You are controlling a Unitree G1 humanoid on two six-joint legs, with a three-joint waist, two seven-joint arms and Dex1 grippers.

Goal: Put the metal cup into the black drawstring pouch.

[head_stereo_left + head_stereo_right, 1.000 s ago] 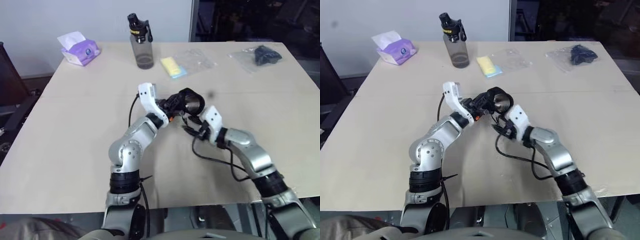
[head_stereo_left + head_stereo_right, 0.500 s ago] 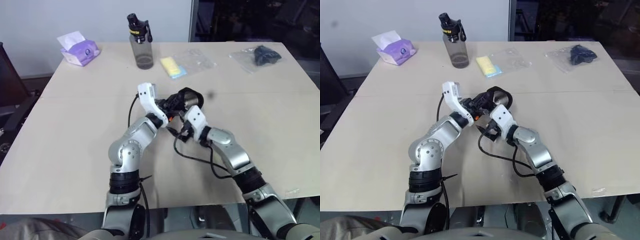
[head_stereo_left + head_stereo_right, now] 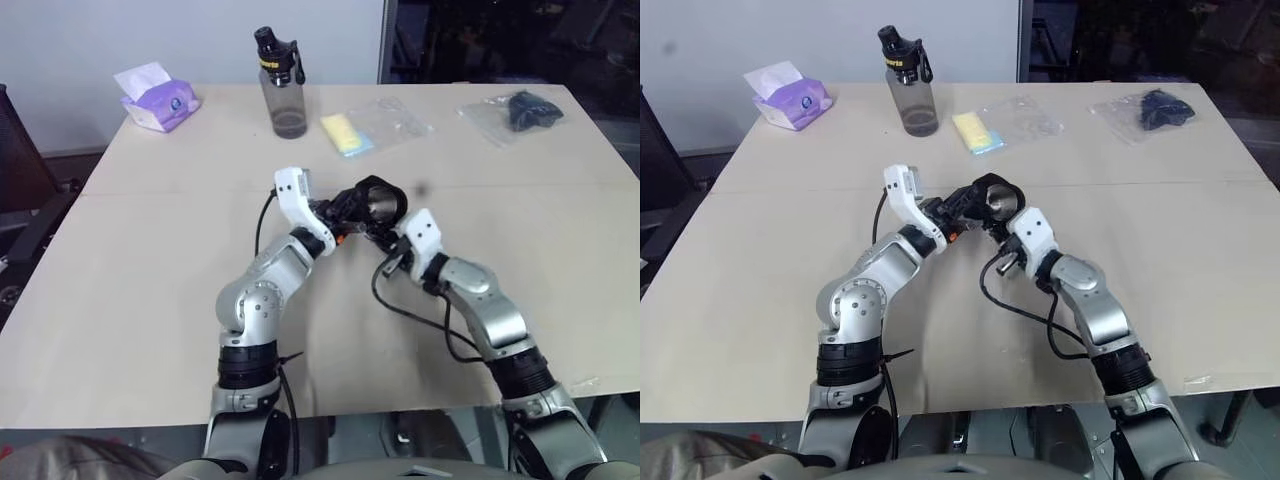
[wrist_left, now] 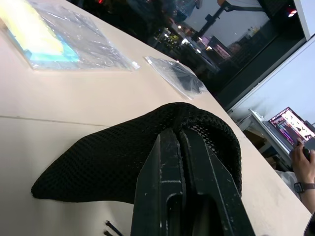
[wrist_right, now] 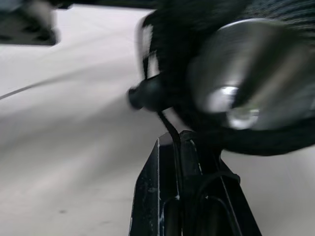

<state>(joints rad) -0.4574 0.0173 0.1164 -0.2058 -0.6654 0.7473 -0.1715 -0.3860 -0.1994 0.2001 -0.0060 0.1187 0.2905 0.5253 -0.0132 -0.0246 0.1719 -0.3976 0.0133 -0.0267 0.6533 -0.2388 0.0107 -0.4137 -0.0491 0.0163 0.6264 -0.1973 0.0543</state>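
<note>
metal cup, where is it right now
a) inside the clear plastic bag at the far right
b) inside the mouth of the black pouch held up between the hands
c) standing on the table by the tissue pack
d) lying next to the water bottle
b: the metal cup sits in the open mouth of the black drawstring pouch, which the left hand pinches above the table.
</note>
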